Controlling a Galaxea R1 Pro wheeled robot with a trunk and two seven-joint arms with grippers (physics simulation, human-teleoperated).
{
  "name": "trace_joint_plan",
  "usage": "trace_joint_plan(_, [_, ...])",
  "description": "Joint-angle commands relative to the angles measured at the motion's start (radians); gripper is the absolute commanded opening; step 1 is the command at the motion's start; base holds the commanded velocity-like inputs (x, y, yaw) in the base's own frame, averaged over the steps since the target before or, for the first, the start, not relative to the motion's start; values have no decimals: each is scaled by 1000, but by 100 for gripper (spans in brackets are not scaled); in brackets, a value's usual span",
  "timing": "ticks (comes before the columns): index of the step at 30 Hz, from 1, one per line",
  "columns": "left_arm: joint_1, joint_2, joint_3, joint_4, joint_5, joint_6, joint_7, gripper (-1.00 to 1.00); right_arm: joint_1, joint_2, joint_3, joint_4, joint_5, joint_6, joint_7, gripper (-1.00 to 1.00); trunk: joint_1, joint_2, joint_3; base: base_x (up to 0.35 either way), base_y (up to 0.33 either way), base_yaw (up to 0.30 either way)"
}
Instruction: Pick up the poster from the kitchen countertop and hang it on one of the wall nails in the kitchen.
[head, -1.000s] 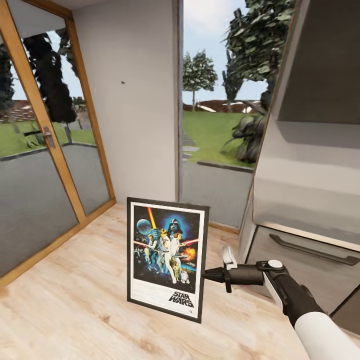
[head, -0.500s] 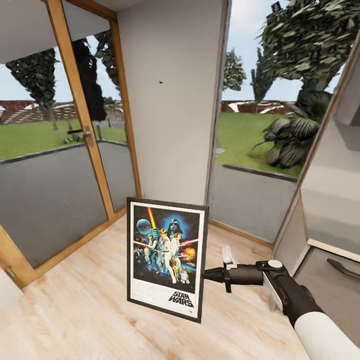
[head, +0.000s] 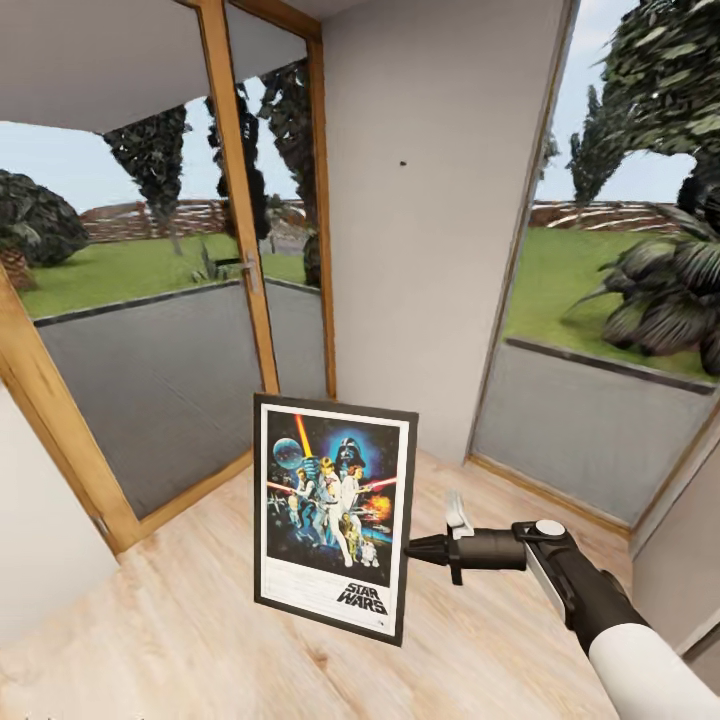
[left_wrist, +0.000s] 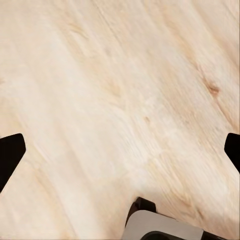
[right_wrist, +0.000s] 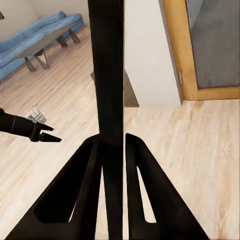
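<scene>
One poster (head: 335, 515), one wall nail (head: 403, 162)

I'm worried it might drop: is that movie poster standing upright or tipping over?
Upright. In the head view the poster hangs off the floor with its long sides nearly vertical, its right edge pinched in the right gripper.

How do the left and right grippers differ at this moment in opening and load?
The right gripper is shut on the poster, pinching its right edge; the left gripper stands wide open, holding nothing. The right one carries the poster upright in the air; the left one faces bare wooden floor. Both have black fingers.
</scene>
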Motion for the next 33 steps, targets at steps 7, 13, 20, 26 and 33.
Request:
trace_joint_plan(7, [0, 0, 2, -1, 0, 1, -6, 100, -1, -1, 3, 0, -5, 13, 3, -100, 1, -2, -2, 245, 278, 89])
trace_joint_plan(13, [0, 0, 2, 0, 0, 1, -5, 100, -1, -2, 3, 0, -6, 11, 3, -100, 1, -2, -2, 248, 276, 9])
trace_joint_plan(20, [0, 0, 3, 0, 0, 1, -5, 100, 0, -1, 3, 0, -6, 11, 3, -100, 1, -2, -2, 248, 275, 1])
trace_joint_plan(26, [0, 0, 2, -1, 0, 1, -5, 100, -1, -1, 3, 0, -7, 12, 3, -100, 1, -2, -2, 248, 274, 0])
trace_joint_plan(33, [0, 0, 2, -1, 0, 1, -6, 100, 0, -1, 3, 0, -7, 12, 3, -100, 1, -2, -2, 248, 274, 0])
